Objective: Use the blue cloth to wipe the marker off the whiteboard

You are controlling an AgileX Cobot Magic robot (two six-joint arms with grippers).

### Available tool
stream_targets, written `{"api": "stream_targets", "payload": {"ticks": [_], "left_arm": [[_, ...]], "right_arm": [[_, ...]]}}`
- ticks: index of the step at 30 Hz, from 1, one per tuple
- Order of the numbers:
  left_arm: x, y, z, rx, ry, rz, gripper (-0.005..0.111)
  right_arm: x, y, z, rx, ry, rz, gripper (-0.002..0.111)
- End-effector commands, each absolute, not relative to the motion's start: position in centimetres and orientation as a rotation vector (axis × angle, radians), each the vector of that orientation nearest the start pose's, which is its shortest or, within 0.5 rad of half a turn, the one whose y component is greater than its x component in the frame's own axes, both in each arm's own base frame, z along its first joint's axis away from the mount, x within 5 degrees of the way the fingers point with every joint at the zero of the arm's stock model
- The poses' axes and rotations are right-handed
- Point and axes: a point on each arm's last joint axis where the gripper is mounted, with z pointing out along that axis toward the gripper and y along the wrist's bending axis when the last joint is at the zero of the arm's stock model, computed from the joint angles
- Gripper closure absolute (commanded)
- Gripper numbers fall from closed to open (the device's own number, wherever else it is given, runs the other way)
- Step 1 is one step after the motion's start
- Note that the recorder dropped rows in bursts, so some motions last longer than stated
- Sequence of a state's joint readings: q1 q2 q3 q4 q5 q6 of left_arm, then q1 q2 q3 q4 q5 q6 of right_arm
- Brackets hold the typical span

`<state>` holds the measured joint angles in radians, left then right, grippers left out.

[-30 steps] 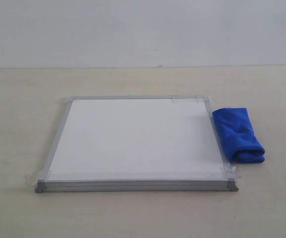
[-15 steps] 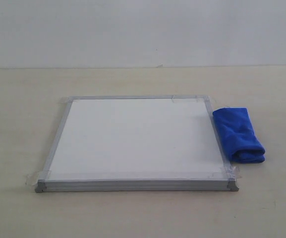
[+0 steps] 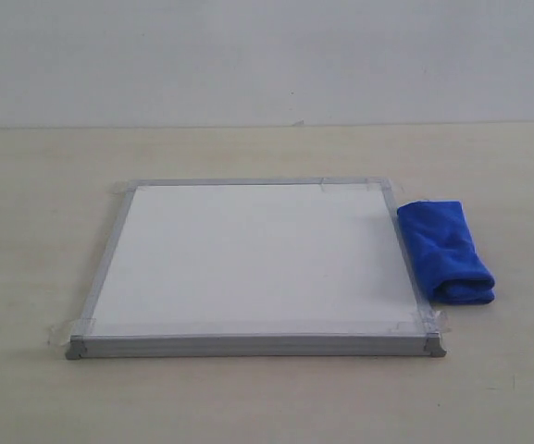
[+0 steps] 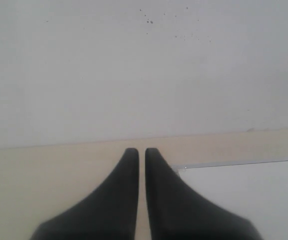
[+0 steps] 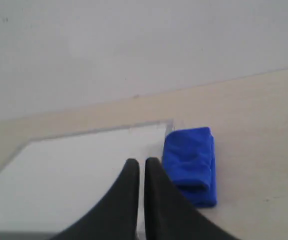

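Observation:
The whiteboard point(image 3: 253, 264) lies flat on the table, silver-framed, with tape at its corners. Its surface looks plain white; no red marker line shows in any view. The blue cloth point(image 3: 445, 251) lies folded on the table, touching the board's right edge. Neither gripper appears in the exterior view. In the left wrist view my left gripper point(image 4: 142, 150) is shut and empty, with a corner of the whiteboard point(image 4: 243, 185) beside it. My right gripper point(image 5: 142, 160) is shut and empty held up in front of the whiteboard point(image 5: 74, 170), and the blue cloth point(image 5: 189, 162) lies well ahead of and below its fingers.
The table point(image 3: 44, 231) is pale wood and meets a plain white wall point(image 3: 267, 55) at the back.

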<state>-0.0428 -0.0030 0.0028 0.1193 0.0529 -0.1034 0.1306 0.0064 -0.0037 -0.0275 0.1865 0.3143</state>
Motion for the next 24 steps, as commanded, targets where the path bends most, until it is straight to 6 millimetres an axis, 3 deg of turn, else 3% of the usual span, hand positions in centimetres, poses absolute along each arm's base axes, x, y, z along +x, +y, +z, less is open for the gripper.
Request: {"api": "stream_targets", "payload": {"ticks": [1,10,24], "left_arm": [[5.64,-0.2,20.86,0.03,1.534,-0.03,0.102],[5.64,-0.19,20.84,0.03,1.536,-0.03,0.102],[5.64,-0.2,20.85,0.03,1.535,-0.03,0.102]], "right_arm": [[5.19,1.07,18.03,-0.016,1.855,0.229,0.108],[5.19,1.05,18.01,-0.061,1.855,0.191,0.108],[5.28,0.34,18.01,0.078,1.851,0.106,0.108]]}}
